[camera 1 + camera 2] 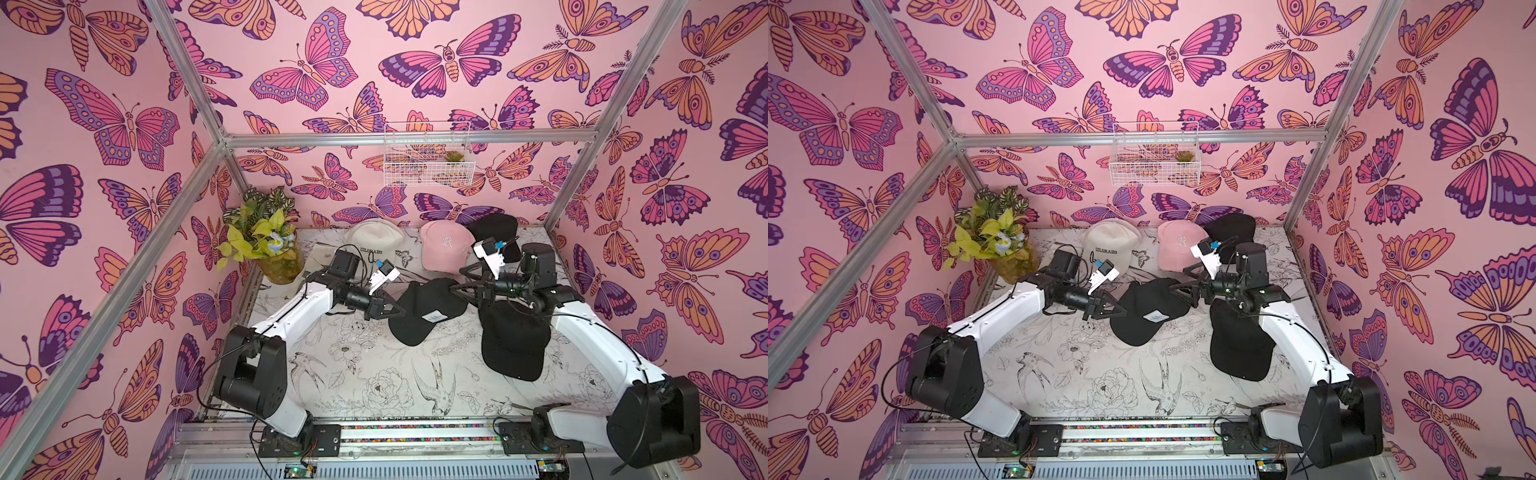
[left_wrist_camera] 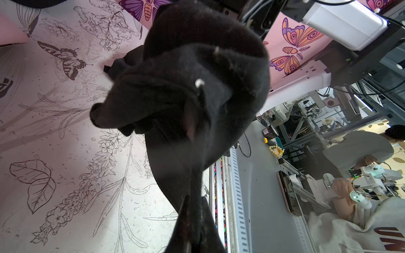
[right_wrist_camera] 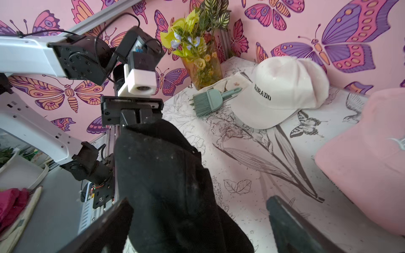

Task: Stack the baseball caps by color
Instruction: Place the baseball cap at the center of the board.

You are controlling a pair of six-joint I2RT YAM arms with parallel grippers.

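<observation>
Progress is, in my judgement, around the middle. The cream caps (image 3: 280, 92) sit just beside the flower vase (image 1: 282, 266). In the right wrist view a second cream crown shows behind the front one, so this colour looks stacked. The pink cap (image 1: 444, 245) stands farther from the vase along the back wall; I cannot tell if more than one is there. One black cap (image 1: 496, 226) lies beyond the pink one, the farthest from the vase at the back.

Black is what remains. The black cap with the white patch (image 1: 428, 309) and a plain black cap (image 1: 513, 340) lie apart from that one, both toward the front from the vase. My left gripper (image 1: 401, 311) is clamped on the edge of the patched one, on its side nearer the vase. Its soft cloth looks bunched and folded in the left wrist view. My right gripper (image 1: 459, 281) has its jaws wide apart at the opposite edge, with black cloth between them but not pinched.
</observation>
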